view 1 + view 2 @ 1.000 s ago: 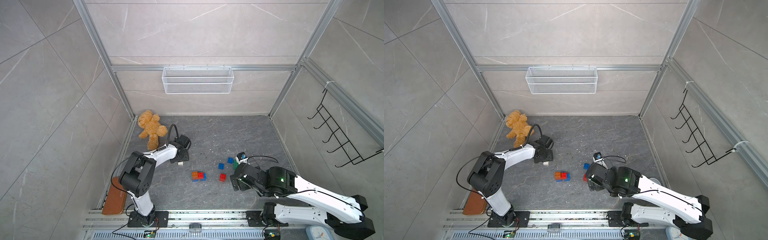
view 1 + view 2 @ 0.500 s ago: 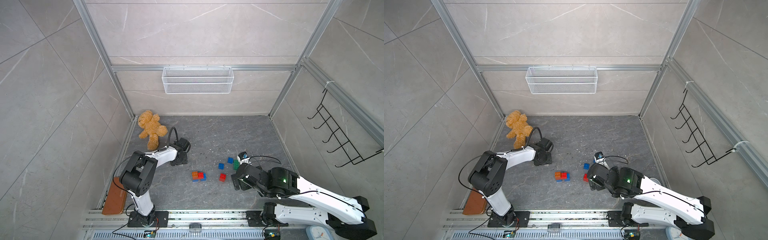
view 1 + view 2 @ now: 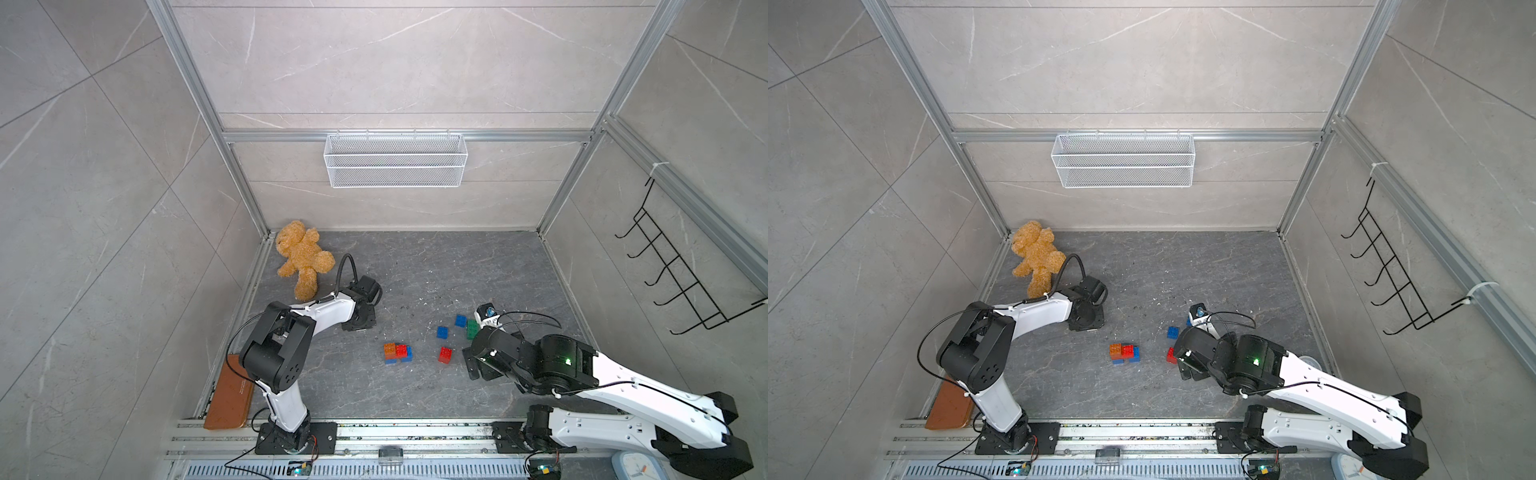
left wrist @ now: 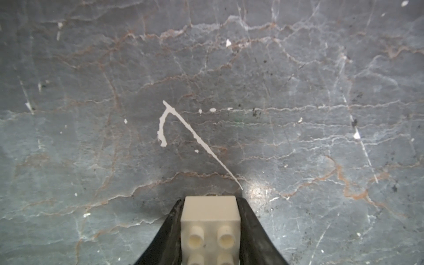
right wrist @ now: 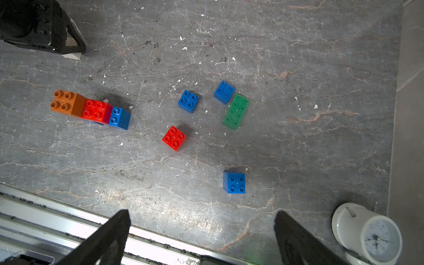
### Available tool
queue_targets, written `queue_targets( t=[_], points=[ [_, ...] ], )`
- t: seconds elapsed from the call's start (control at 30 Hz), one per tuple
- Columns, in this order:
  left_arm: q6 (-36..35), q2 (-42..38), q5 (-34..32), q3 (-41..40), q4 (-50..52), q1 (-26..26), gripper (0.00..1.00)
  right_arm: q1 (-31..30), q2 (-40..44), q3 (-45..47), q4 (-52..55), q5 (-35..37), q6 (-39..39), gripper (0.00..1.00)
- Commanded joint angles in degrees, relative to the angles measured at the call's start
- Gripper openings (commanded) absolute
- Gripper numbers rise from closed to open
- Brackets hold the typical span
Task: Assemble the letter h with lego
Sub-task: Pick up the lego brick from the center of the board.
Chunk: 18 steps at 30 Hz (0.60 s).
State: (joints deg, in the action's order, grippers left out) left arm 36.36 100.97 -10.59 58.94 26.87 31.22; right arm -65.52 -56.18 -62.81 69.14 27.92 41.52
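Observation:
My left gripper point(image 4: 210, 200) is shut on a white lego brick point(image 4: 211, 224), studs facing the camera, low over the grey floor; in both top views it point(image 3: 359, 324) point(image 3: 1086, 324) points down left of the other bricks. An orange, a red and a blue brick sit joined in a row point(image 5: 89, 107) point(image 3: 397, 353). Loose on the floor lie a red square brick point(image 5: 174, 138), three blue ones point(image 5: 188, 101) point(image 5: 224, 91) point(image 5: 234, 182) and a long green one point(image 5: 235, 111). My right gripper point(image 5: 201, 214) point(image 3: 478, 365) hangs open above the floor near them, holding nothing.
A tan teddy bear point(image 3: 303, 257) lies in the back left corner. A brown tray point(image 3: 228, 395) rests at the front left. A small white clock point(image 5: 367, 234) stands near the right wall. A metal rail point(image 3: 374, 432) runs along the front edge.
The left gripper came down over the white brick that lay beside it and closed on it. The right arm has hardly moved and stays open.

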Motion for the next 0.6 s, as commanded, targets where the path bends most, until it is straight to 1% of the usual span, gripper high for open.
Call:
queue_targets(
  t=[0.0, 0.07, 0.13, 0.27, 0.37, 0.47, 0.57],
  points=[
    [0.51, -0.12, -0.07, -0.81, 0.72, 0.42, 0.29, 0.04, -0.15, 0.76, 0.64, 1.83, 0.67, 1.0],
    [0.78, -1.12, 0.3, -1.27, 1.34, 0.63, 0.19, 0.04, -0.11, 0.74, 0.73, 1.94, 0.74, 1.0],
    [0.97, -3.13, 0.61, -1.67, 2.55, 1.07, 0.0, 0.04, -0.07, 0.83, 0.65, 2.18, 0.85, 1.0],
    [2.4, -10.08, 0.33, -2.23, 6.5, 2.29, 0.0, 0.04, -0.55, 0.67, 0.99, 2.39, 1.13, 1.0],
    [4.67, -15.94, 1.14, -0.94, 10.84, 3.82, 0.0, 0.04, -0.68, 0.64, 1.26, 2.57, 1.51, 1.0],
    [8.22, -20.76, -0.2, 1.44, 15.82, 7.31, 0.0, 0.04, -0.87, 0.67, 1.21, 3.08, 1.85, 1.0],
    [13.03, -23.46, -2.26, 3.89, 20.36, 11.36, 0.0, 0.04, -1.6, 0.54, 1.6, 3.37, 2.27, 1.0]
  ],
)
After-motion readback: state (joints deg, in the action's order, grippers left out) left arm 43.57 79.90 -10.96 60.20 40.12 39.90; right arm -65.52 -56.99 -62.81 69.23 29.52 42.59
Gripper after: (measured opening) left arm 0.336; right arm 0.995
